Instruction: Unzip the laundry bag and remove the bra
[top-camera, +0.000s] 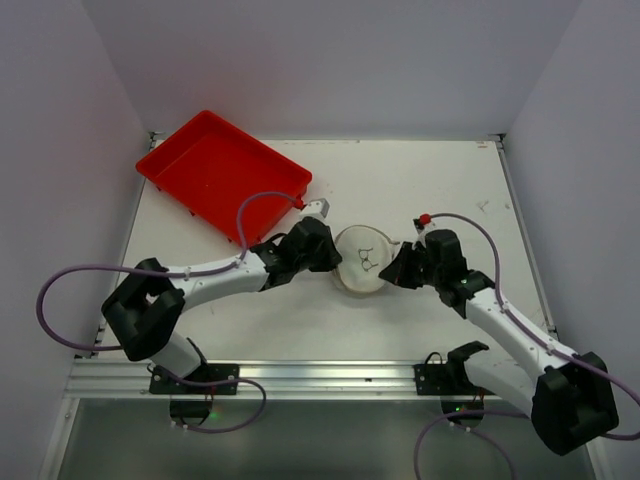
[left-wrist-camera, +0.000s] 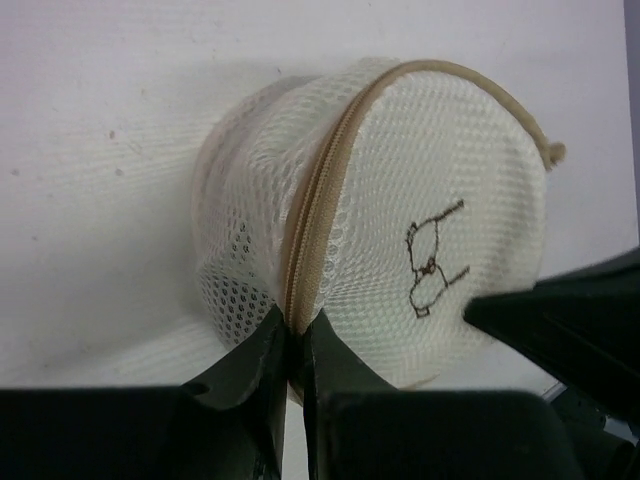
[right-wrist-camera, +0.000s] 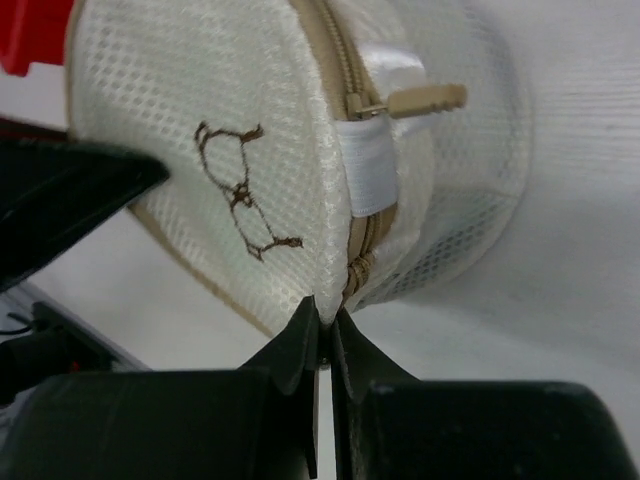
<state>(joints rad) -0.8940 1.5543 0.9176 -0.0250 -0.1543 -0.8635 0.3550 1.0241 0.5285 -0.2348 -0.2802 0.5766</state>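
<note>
The white round mesh laundry bag sits mid-table, its face with a dark bra drawing tilted up. Its tan zipper is closed; the zipper pull sticks out beside a white tab. My left gripper is at the bag's left edge, shut on the bag's rim at the zipper seam. My right gripper is at the bag's right edge, shut on the bag's rim fabric. The bra is hidden inside the bag.
A red rectangular tray lies at the back left, near the left arm's elbow cable. White walls enclose the table on three sides. A metal rail runs along the near edge.
</note>
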